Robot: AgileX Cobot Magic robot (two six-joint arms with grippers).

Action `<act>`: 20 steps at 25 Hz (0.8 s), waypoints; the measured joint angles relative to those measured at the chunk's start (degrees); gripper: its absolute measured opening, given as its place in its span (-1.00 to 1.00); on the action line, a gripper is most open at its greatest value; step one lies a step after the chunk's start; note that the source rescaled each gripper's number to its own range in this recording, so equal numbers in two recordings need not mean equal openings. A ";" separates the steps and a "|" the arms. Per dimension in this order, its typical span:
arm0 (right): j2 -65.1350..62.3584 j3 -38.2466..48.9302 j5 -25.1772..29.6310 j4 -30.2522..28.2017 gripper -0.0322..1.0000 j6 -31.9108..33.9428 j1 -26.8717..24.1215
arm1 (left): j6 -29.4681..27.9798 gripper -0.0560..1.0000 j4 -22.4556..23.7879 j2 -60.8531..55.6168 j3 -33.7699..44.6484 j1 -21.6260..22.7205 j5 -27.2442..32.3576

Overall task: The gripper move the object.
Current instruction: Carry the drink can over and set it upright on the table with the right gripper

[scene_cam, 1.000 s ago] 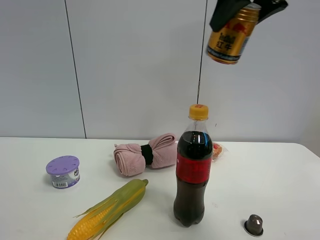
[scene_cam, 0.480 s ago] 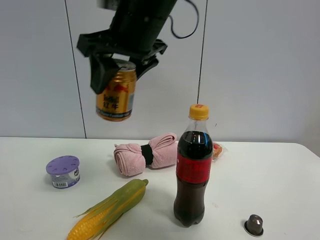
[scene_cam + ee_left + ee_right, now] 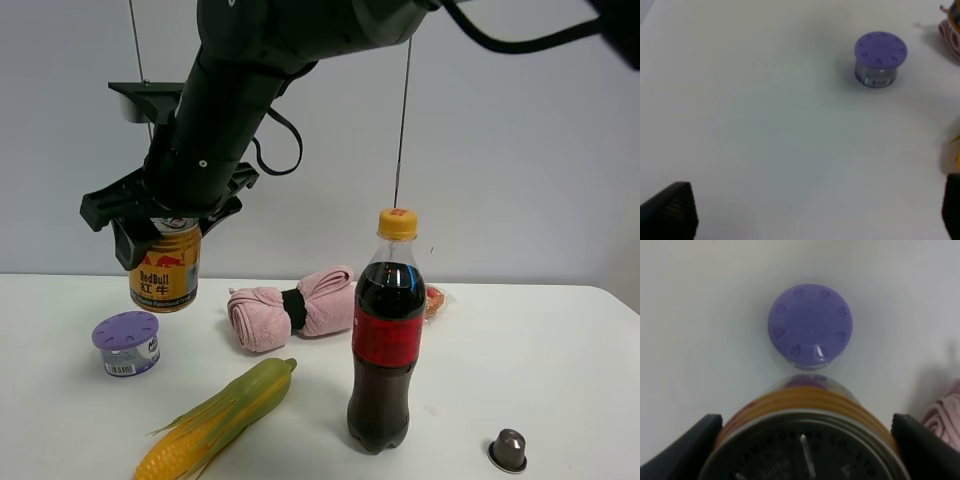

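Half your job looks done. Your right gripper point(image 3: 165, 228) is clamped on the can point(image 3: 165, 275) and holds it up in the air, near the tub point(image 3: 127, 343), at about one o'clock from it. You have not yet set it down.

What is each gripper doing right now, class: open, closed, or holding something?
Left gripper: open, holding nothing.
Right gripper: closed on the Red Bull can.

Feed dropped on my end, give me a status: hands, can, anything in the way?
Copy: right hand shut on can; left hand open, empty. Can in the air above the table. Purple tub close below, slightly aside.
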 joint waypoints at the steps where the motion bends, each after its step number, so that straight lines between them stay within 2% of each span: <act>1: 0.45 0.00 -0.23 0.00 -0.92 0.00 0.00 | 0.00 1.00 0.00 0.00 0.00 0.00 0.00; 8: 2.01 0.00 0.42 0.23 -0.92 -1.63 1.09 | 0.00 1.00 0.00 0.00 0.00 0.00 0.00; 16: 6.60 0.00 0.43 0.81 -0.92 -3.63 5.69 | 0.00 1.00 0.00 0.00 0.00 0.00 0.00; 20: 8.90 0.00 -1.63 0.84 -0.92 -4.26 6.69 | 0.00 1.00 0.00 0.00 0.00 0.00 0.00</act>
